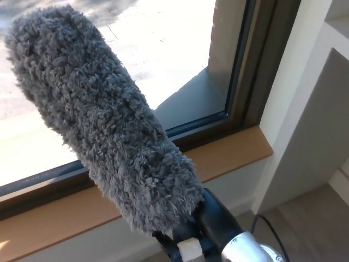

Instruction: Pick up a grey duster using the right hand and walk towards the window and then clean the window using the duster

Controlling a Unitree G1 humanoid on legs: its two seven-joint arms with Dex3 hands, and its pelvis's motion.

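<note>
The right hand (pixel 204 234), low in the head view, was clenched round the base of the grey duster (pixel 98 114). The fluffy head slanted up and to the left, lying across the window (pixel 163 43) glass and the dark frame (pixel 256 71). Below ran the wooden sill (pixel 234 150). No writing or label could be read anywhere.
</note>
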